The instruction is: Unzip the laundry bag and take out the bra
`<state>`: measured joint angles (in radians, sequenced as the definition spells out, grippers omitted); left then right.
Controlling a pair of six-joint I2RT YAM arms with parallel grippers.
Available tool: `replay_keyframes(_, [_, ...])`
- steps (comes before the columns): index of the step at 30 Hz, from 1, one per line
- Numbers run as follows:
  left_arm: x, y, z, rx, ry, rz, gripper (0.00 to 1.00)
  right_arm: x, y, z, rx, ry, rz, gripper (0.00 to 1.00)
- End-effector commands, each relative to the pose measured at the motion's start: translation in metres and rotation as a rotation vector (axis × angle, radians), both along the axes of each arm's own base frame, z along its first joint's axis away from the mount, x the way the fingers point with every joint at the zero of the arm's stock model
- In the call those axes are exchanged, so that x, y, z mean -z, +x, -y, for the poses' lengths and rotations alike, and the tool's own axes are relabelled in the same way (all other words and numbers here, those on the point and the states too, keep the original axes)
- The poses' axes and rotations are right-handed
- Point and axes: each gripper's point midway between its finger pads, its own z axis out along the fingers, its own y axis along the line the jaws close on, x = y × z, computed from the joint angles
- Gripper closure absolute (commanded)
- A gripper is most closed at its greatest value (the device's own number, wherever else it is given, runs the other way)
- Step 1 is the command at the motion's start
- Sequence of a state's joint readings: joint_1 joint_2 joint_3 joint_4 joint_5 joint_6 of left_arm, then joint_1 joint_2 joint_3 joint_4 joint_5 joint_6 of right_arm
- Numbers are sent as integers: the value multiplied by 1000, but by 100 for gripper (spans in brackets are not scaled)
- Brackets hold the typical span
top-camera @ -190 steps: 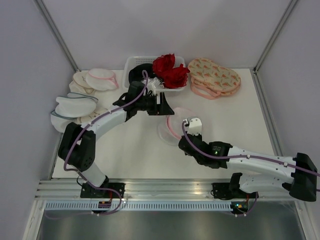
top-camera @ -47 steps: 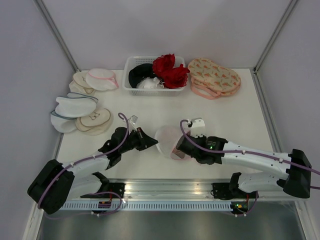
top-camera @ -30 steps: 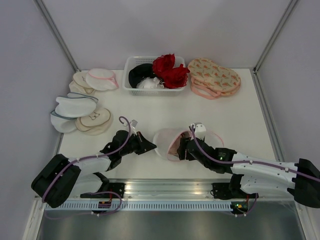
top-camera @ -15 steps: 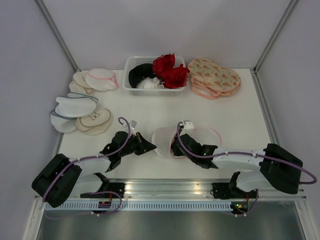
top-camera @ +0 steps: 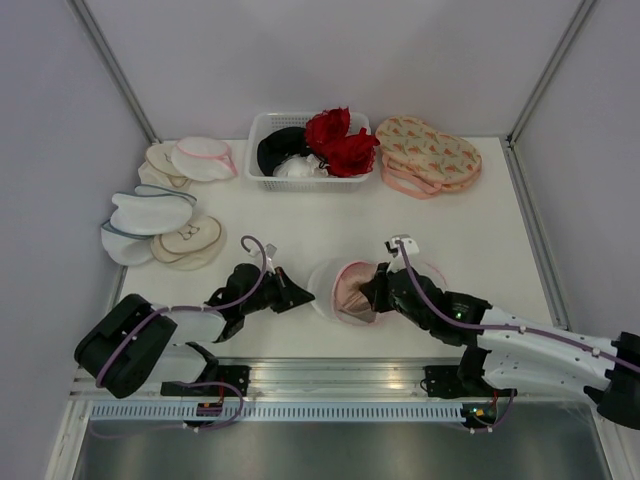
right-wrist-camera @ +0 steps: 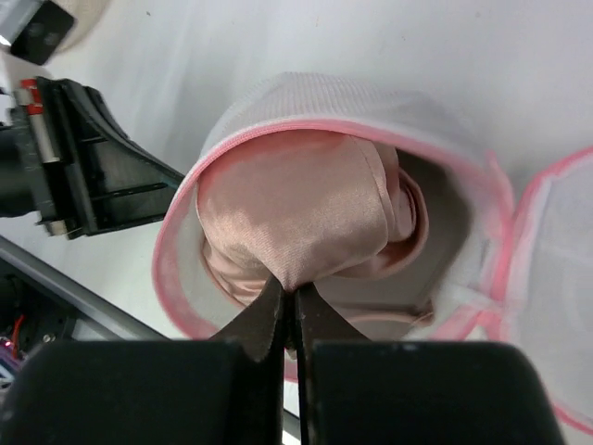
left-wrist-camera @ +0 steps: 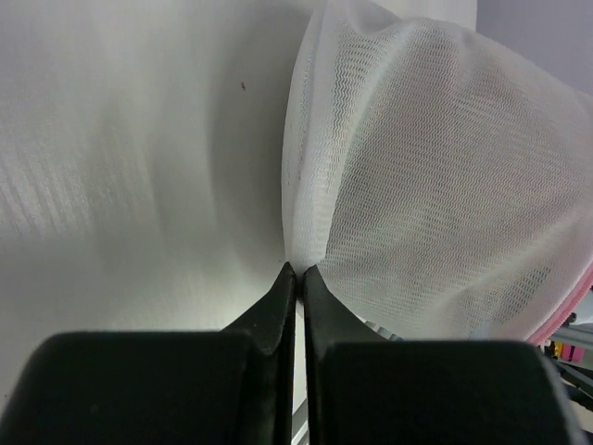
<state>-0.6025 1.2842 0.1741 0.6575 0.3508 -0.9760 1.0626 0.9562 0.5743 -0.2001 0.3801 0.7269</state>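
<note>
Gaping unzipped, the laundry bag (right-wrist-camera: 306, 93) held the bra (right-wrist-camera: 296, 204), not yet out, the right tool (right-wrist-camera: 289, 292) pinching it, the left tool (left-wrist-camera: 296, 271) clamping mesh.

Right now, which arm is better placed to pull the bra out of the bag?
The right hand is better: it grips the pink bra inside the open laundry bag, while the left hand pinches the bag's mesh.
</note>
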Motion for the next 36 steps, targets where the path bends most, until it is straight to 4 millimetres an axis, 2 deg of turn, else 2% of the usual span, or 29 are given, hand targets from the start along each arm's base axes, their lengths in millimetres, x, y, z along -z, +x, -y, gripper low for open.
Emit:
replay_keyframes(1, [2,-2,3,14,-19,-5,98,-41,-2,10,-11,44,62,100])
replay_keyframes(5, [2,-1,6,23,-32,-8,98,-97,-23,-3,-170,243,155,100])
replay_keyframes(8, [-2,-1,7,23,-41,2,98,-125,-33,-6,-232,334,215,100])
replay_keyframes(11, [-4,0,7,26,-41,9,98,-131,-22,-2,-189,293,245,100])
replay_keyframes(14, [-5,-1,7,29,-40,10,98,-151,-10,3,-156,250,315,100])
replay_keyframes(15, [-4,-1,6,30,-35,7,98,-170,-6,8,-123,263,350,100])
replay_keyframes(16, [-3,-2,6,28,-34,5,98,-181,-2,13,-96,270,384,100])
replay_keyframes(19, [-2,-3,4,25,-29,6,98,-206,15,20,-15,250,459,100])
replay_keyframes(20, [-3,-3,5,28,-32,8,98,-199,27,14,9,179,463,100])
replay_keyframes(21, [-4,-3,5,29,-34,10,98,-212,33,13,24,173,481,100])
replay_keyframes(22, [-5,-3,6,34,-37,13,98,-216,45,5,35,131,499,100])
replay_keyframes(23, [-5,-3,6,35,-36,11,98,-209,51,0,40,112,490,100])
replay_keyframes(24, [-5,-4,6,35,-36,11,98,-224,58,-4,41,114,519,100])
replay_keyframes(26, [-6,-5,6,40,-38,12,98,-227,82,-13,58,87,531,100])
replay_keyframes(27, [-6,-5,5,42,-39,14,98,-249,95,-11,74,114,565,100])
replay_keyframes(28, [-5,-6,5,45,-38,11,98,-243,111,-20,71,90,554,100])
replay_keyframes(29, [-5,-7,5,48,-39,13,98,-248,122,-22,76,90,565,100])
replay_keyframes(30, [-5,-8,5,51,-40,11,98,-271,139,-15,120,105,599,100])
replay_keyframes(31, [-5,-9,5,51,-40,12,98,-258,158,-28,99,76,575,99])
replay_keyframes(32, [-5,-9,4,52,-42,12,98,-279,170,-31,105,103,599,100])
replay_keyframes(33, [-6,-10,4,52,-43,13,98,-282,190,-23,135,94,601,100])
replay_keyframes(34, [-7,-10,5,53,-46,15,98,-262,210,-39,101,70,566,100])
replay_keyframes(35, [-8,-10,5,57,-47,19,98,-286,221,-41,107,102,597,100])
replay_keyframes(36, [-8,-10,5,58,-48,18,98,-287,237,-39,110,103,600,100])
